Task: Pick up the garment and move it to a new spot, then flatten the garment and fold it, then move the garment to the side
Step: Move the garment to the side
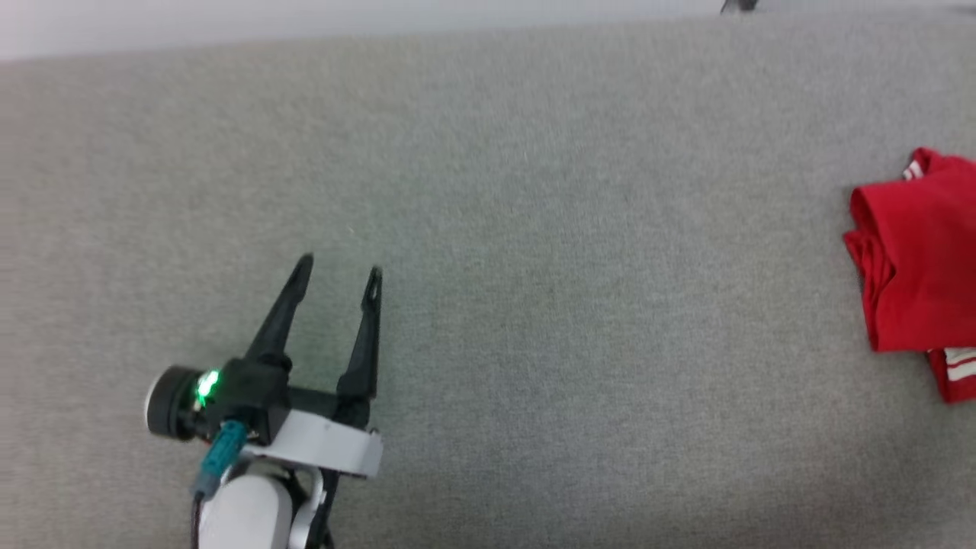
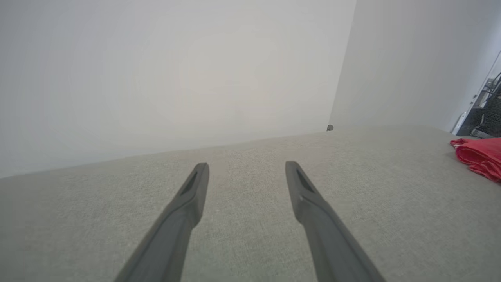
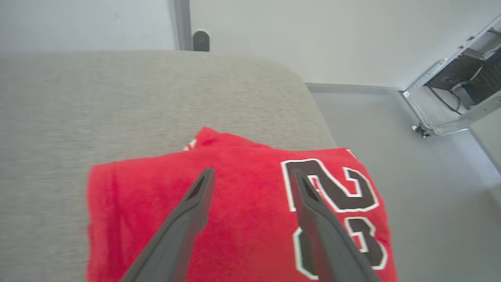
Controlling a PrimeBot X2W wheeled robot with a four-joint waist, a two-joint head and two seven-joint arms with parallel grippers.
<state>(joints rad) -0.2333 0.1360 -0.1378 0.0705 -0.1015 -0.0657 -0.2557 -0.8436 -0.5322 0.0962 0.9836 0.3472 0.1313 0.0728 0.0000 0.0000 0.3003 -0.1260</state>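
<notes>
The garment (image 1: 919, 267) is a red shirt, folded into a compact bundle at the right edge of the grey surface, with a bit of white striped band showing at its lower corner. From the right wrist camera the garment (image 3: 242, 203) shows black digits outlined in white. My right gripper (image 3: 252, 176) stands open just above that fabric, nothing between its fingers. Far to the left, my left gripper (image 1: 339, 267) is open over bare grey cloth. Through the left wrist camera, my left gripper (image 2: 246, 166) points at the far edge, and the garment (image 2: 481, 156) lies off to the right.
The grey fabric surface (image 1: 534, 229) spreads wide between the two arms. Its rounded right corner (image 3: 305, 86) drops to a grey floor near the garment. A metal frame with cables (image 3: 450, 90) stands on the floor beyond. A pale wall (image 2: 176, 70) runs behind.
</notes>
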